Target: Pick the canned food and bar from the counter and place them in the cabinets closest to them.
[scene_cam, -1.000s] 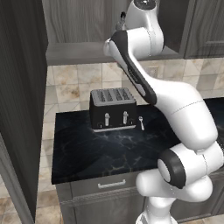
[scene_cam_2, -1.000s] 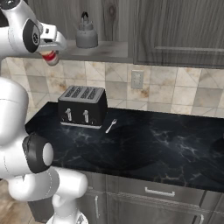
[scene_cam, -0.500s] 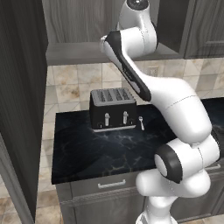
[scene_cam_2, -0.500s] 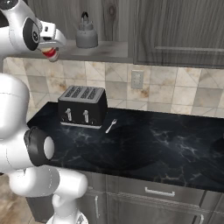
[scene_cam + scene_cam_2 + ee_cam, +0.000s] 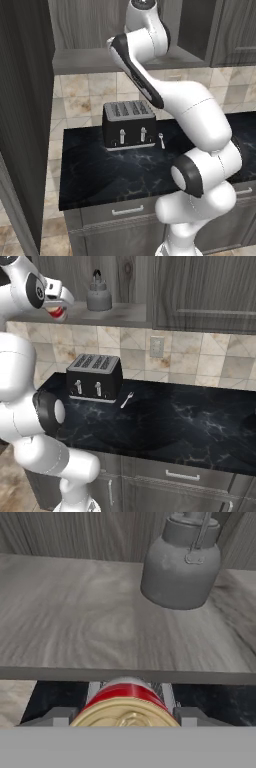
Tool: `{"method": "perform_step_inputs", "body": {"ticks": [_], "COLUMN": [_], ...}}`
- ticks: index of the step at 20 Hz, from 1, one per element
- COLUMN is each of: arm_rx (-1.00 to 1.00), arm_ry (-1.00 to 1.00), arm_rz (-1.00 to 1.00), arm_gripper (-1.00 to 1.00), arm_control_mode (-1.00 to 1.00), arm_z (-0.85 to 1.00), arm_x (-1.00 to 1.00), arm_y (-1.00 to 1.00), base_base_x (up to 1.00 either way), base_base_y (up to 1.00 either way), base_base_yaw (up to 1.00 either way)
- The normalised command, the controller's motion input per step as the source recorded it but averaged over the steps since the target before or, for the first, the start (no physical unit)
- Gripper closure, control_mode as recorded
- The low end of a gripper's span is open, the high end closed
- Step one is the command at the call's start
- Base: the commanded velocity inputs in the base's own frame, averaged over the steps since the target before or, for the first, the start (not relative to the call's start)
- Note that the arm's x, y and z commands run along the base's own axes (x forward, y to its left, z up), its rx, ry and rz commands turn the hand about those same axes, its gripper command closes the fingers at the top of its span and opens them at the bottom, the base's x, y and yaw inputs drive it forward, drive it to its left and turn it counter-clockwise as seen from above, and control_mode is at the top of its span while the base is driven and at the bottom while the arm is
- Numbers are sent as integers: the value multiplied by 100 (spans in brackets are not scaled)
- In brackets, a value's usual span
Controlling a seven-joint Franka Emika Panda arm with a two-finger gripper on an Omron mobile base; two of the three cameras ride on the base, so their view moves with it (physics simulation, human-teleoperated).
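Observation:
My gripper is shut on the canned food, a short red tin with a tan-yellow top. It hangs in the air just in front of the open cabinets' grey shelf floor, level with its front edge. In the hand view the canned food sits between the fingers at the bottom, and the wood-grain shelf stretches ahead with bare room on its left. The bar is out of view.
A grey kettle stands on the shelf to the right of the tin's line. Below, a black toaster and a fork rest on the dark counter. A closed cabinet door hangs to the right, and a tall dark cabinet stands to the left.
The hand has risen a little with the tin and edged closer to the shelf's front edge. Toaster, fork and kettle have not moved.

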Motion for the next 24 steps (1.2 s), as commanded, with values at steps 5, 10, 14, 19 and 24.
{"method": "perform_step_inputs", "body": {"ticks": [5,10,14,19,24], "arm_rx": [0,0,0,0,0], "arm_ry": [0,0,0,0,0], "arm_rz": [-4,-4,-4,-3,-1], "arm_gripper": [100,100,100,100,100], "arm_control_mode": [-100,-100,-100,-100,-100], "arm_z": [3,1,0,1,1], "arm_x": [29,31,32,27,16], "arm_y": [13,12,12,6,2], "base_base_x": [0,0,0,0,0], "base_base_y": [0,0,0,0,0], "base_base_yaw": [0,0,0,0,0]}}
